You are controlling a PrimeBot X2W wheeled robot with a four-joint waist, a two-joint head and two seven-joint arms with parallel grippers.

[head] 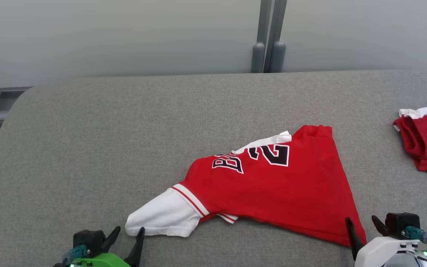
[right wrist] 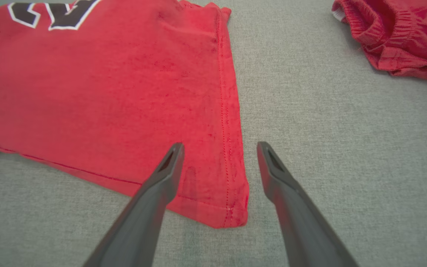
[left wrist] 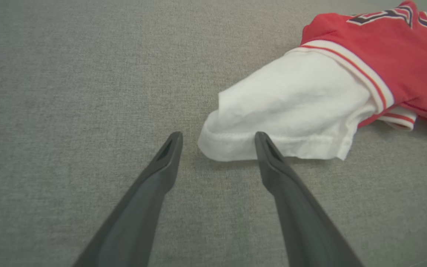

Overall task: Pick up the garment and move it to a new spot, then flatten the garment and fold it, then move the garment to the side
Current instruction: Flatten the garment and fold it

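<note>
The red shirt (head: 272,185) lies on the grey fabric table (head: 106,129) below a pale wall (head: 124,33). The left gripper (head: 130,229), spread wide and empty, has the white sleeve (head: 161,217) just ahead of its jaws. The right gripper (head: 360,218), likewise spread and empty, straddles the hem corner (right wrist: 232,211).

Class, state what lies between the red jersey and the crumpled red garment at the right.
Nothing: that stretch between the jersey and the crumpled red garment is bare grey surface, seen in the head and right wrist views.
</note>
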